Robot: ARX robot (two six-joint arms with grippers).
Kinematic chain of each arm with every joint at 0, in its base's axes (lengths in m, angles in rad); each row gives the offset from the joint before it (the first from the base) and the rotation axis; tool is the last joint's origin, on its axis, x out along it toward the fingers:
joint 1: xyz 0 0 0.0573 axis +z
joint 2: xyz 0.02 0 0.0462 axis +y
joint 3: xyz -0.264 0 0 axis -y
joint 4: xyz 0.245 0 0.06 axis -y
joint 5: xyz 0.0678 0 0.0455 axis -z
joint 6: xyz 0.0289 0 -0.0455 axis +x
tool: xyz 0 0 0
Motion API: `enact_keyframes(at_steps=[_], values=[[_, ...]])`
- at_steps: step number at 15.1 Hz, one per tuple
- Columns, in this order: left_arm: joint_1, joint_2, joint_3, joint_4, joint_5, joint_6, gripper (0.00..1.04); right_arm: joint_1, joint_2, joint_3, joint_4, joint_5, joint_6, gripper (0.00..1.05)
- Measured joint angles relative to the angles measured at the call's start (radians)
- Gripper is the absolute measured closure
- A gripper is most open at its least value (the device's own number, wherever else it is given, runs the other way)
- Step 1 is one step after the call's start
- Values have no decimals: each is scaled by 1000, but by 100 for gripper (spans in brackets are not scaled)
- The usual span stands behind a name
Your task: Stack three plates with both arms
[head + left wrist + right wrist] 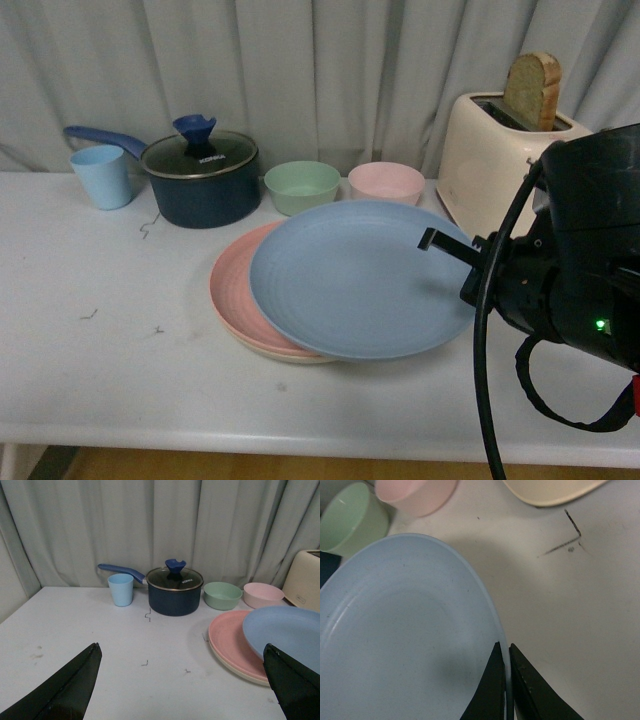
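- Light blue plate (pixel 355 280): a wide, shallow, matte disc, in front of the dark blue saucepan (pixel 200 180) and to its right, on the side nearer the camera. It is tilted, with the held edge raised off the white bench (pixel 100 350).
- It overlaps the pink plate (pixel 235 290), which lies flat on the beige plate (pixel 240 672). Only a thin rim of the beige one shows. Whether the blue plate's low edge touches the pink one cannot be told.
- Handling, as a judgement: the plate looks stiff and light, probably plastic or similar. Its smooth surface and thin rim give little to grip, and a pinch at one edge leaves the whole width hanging out from the jaws. The rim looks like the only place to take hold, and the plate could sag or swivel in the pinch if moved fast.
- Right arm (pixel 580 260): in the right wrist view its jaws are almost together, clamped on the blue plate's rim on the side furthest from the saucepan, one finger above and one below.
- Left arm (pixel 60 692): its jaws stand wide apart and hold nothing. They are held back and raised, pointing level across the bench, well apart from the plates.
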Motion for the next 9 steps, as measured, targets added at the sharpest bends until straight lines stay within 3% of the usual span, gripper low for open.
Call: enact_keyframes(at_steps=[9], values=[[0,0,0,0,0,0,7,100,150,219,-166,91,85,102]])
